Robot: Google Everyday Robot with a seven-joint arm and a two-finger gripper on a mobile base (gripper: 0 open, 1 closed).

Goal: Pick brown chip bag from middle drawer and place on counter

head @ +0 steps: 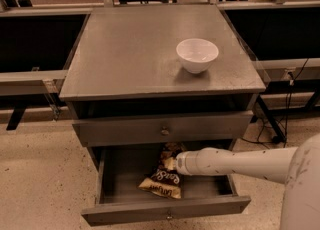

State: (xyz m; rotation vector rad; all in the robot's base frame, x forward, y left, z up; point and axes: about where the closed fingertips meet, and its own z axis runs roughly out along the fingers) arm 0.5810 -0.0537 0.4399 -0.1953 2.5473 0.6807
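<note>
Grey middle drawer (125, 176), pincer (171, 163) inside

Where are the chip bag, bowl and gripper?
brown chip bag (161, 179): camera view, lettered middle.
white bowl (197, 54): camera view, inner wall.
gripper (174, 164): camera view, arm's tip, inside the middle drawer (120, 174) at the bag.

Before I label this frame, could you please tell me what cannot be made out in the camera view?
- Gripper, at the brown chip bag inside the open middle drawer: whether it holds the bag cannot be read in the camera view.
- The bag's far end: hidden beneath the upper drawer front.
- Robot arm: cut off by the right edge.
</note>
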